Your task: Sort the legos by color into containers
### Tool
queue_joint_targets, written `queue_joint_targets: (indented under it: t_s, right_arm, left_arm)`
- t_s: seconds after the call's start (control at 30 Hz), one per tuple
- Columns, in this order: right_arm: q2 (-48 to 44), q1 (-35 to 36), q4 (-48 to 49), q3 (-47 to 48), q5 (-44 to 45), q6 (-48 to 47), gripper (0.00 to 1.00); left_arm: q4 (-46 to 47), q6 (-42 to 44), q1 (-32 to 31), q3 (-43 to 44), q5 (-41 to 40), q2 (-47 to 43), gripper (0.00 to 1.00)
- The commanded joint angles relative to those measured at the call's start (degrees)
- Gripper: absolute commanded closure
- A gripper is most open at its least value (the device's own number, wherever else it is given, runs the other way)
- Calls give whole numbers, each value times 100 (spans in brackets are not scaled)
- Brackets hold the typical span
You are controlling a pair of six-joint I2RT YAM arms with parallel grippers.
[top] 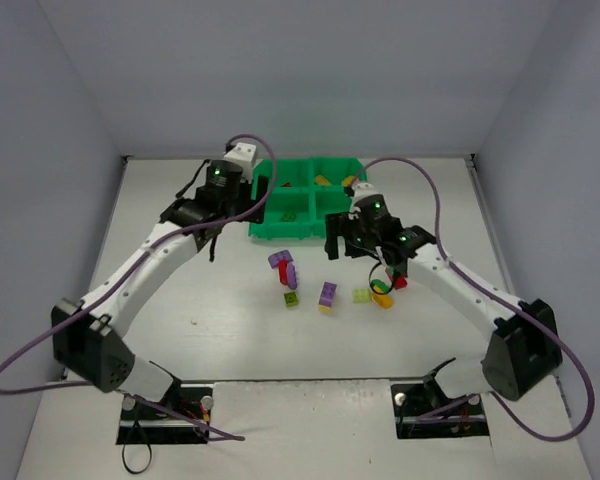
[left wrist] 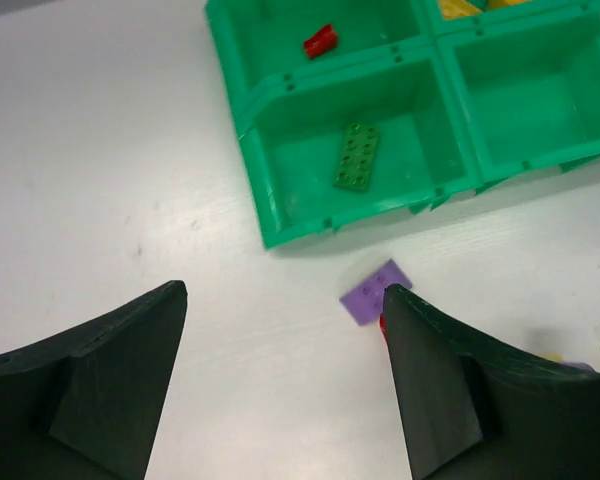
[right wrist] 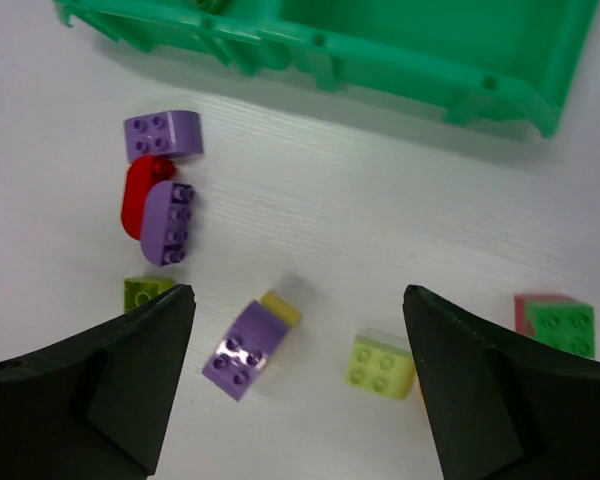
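Note:
The green bin tray point(top: 263, 228) stands at the back centre. In the left wrist view a red brick point(left wrist: 320, 41) lies in its back left compartment, a green plate point(left wrist: 356, 156) in the front left and yellow pieces point(left wrist: 460, 8) in the back right. My left gripper point(left wrist: 285, 295) is open and empty over bare table left of the tray, its right finger beside a purple plate point(left wrist: 373, 292). My right gripper point(right wrist: 298, 295) is open and empty above a purple-on-yellow brick point(right wrist: 245, 348) and a lime brick point(right wrist: 380, 365).
More loose bricks lie in front of the tray: two purple ones point(right wrist: 162, 135) around a red one point(right wrist: 138, 195), a small lime one point(right wrist: 145, 292) and a green-on-red one point(right wrist: 560, 325). The tray's front wall point(right wrist: 380, 60) is just beyond the right gripper.

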Motion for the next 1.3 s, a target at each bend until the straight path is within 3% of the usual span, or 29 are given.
queue_joint_targets:
  t_s: [0.0,0.23,0.43,0.83,1.0,1.1,1.2,1.27]
  right_arm:
    - [696,483,337,782,55,-575,16]
    - [2268,1029,477,1891,-60,-840,11]
    - [3341,1425,486,2699,45,-946,10]
    - [4530,1733,486,3228,1082,-270,10]
    - [4811,1742,539,3202,1083,-181,14]
    - [4829,1768,626,3079,995,-181,25]
    - [4733,1794,741,2850,916,-208,59]
    - [4619,1821,881,2710,820,-242,76]
  left_arm:
    - [-266,-816,236,-746,-329,-1040,27]
    - [-838,-1213,508,-2057,-558,-2744,26]
    - [-1408,-1345,587,-2472,-637,-3615,26]
    - [-1805,-1292,596,-2605,-682,-4074,25]
    - [-1805,-1248,605,-2596,-664,-4030,25]
    - [-1770,-1239,596,-2613,-629,-4013,25]
    - [-1752,-1248,596,-2613,-594,-3986,26]
    - [-1735,-1274,596,-2613,-576,-3986,25]
